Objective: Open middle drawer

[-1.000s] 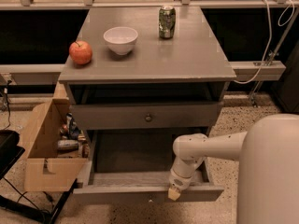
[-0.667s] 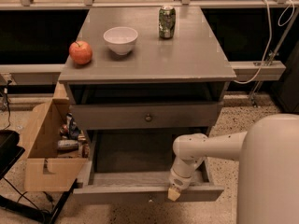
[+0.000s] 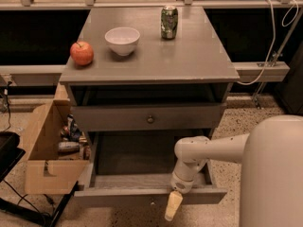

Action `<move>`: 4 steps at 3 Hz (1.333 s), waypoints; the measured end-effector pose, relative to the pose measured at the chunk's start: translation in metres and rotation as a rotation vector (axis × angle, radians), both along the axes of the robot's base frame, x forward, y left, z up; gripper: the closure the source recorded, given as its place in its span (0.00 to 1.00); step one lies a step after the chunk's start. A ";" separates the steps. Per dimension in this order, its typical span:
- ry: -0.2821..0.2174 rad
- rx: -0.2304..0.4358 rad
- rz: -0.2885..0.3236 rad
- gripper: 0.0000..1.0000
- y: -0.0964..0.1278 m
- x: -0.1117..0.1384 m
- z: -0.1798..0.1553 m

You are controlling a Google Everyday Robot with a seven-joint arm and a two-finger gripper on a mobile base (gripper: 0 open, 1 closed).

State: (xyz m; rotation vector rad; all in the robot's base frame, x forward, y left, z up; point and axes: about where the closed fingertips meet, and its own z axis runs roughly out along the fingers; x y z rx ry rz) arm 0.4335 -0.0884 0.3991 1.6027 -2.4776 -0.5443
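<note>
**A:** So, where do you have the middle drawer (image 3: 118,196)?

**B:** I see it standing well out of the grey bench (image 3: 189,56), its inside open to my camera. It sits below the upper drawer (image 3: 189,117), whose front carries a small round knob (image 3: 150,119).

**A:** And the gripper (image 3: 173,206)?

**B:** It hangs at the front edge of the middle drawer, right of centre, pointing down over the front panel. The white arm (image 3: 208,150) reaches in from my lower right, across the drawer's right corner. Whether the gripper is apart or together, I cannot tell.

**A:** What is on top?

**B:** A red apple (image 3: 82,53) near the left edge, a white bowl (image 3: 122,40) just beside it, and a green can (image 3: 169,22) farther back, apart from both. On the floor to the left, an open cardboard box (image 3: 47,174) stands against the bench, with clutter inside.
</note>
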 end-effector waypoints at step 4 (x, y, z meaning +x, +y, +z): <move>-0.172 0.080 0.179 0.00 -0.076 -0.030 0.240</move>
